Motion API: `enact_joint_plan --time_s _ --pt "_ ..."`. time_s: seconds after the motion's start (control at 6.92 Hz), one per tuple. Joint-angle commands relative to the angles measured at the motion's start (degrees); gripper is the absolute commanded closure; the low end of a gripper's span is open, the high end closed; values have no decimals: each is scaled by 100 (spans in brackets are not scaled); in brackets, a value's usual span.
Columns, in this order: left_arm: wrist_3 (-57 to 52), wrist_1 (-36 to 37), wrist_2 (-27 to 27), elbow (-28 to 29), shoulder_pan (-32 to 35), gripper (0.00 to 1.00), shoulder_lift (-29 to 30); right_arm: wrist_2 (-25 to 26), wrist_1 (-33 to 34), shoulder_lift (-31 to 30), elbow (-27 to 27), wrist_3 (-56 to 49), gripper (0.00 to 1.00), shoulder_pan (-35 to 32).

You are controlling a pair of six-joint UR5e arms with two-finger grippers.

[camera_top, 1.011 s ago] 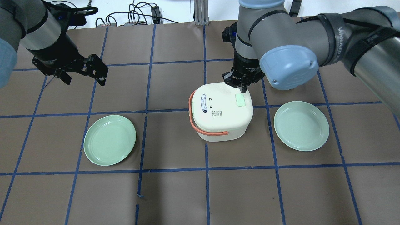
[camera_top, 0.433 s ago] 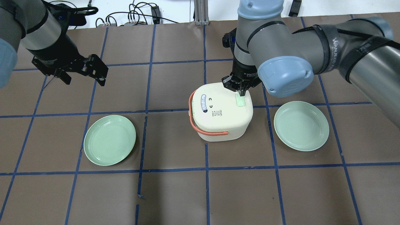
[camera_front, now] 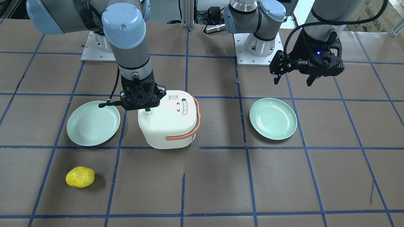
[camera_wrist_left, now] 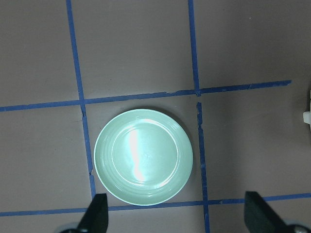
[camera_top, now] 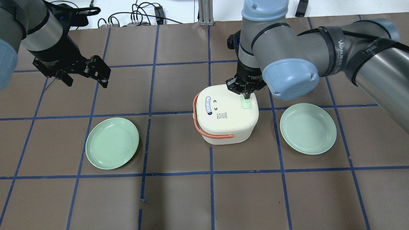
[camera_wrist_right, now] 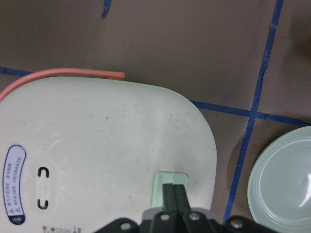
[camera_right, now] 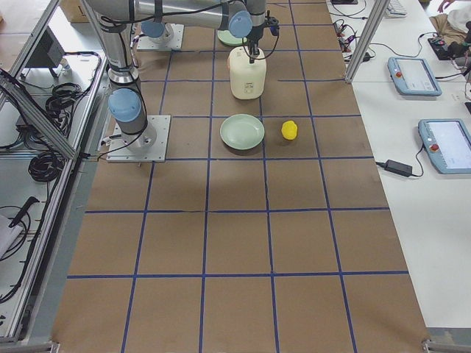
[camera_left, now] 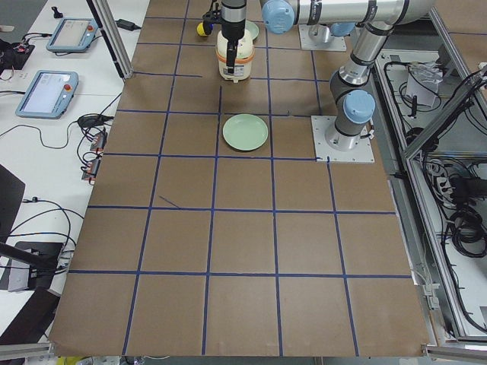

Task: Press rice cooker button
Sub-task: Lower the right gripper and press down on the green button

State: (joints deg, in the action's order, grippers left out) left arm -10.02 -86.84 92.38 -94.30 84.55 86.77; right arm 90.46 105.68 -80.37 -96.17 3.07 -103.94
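The cream rice cooker point(camera_top: 223, 121) with an orange handle stands mid-table; it also shows in the front view point(camera_front: 167, 126). Its pale green button point(camera_top: 245, 104) sits on the lid near the right edge. My right gripper point(camera_top: 246, 95) is shut, pointing straight down, with its tips on the button. The right wrist view shows the closed fingertips point(camera_wrist_right: 174, 186) resting on the button point(camera_wrist_right: 170, 176). My left gripper point(camera_top: 86, 82) is open and empty, held above the table at the far left, away from the cooker.
A green plate point(camera_top: 112, 143) lies left of the cooker, below the left gripper point(camera_wrist_left: 176, 218). A second green plate point(camera_top: 308, 128) lies right of the cooker. A yellow object point(camera_front: 80, 177) lies near the operators' side of the table.
My right gripper has moved slightly down onto the green button. The left arm has not moved.
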Motion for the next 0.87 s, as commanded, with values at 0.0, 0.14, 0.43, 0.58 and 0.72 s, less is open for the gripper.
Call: enact_joint_plan --time_s 0.0,0.14,0.43,0.58,0.72 --pt "0 0 -1 0 0 0 -2 -2 100 -5 -207 36 96 -38" --pt "0 0 8 0 0 0 -2 6 267 4 -287 -60 96 -30" --pt "0 0 8 0 0 0 -2 6 303 13 -288 9 96 -30" --pt "0 0 -1 0 0 0 -2 -2 295 22 -297 9 96 -30" --pt "0 0 8 0 0 0 -2 6 295 13 -253 18 96 -30"
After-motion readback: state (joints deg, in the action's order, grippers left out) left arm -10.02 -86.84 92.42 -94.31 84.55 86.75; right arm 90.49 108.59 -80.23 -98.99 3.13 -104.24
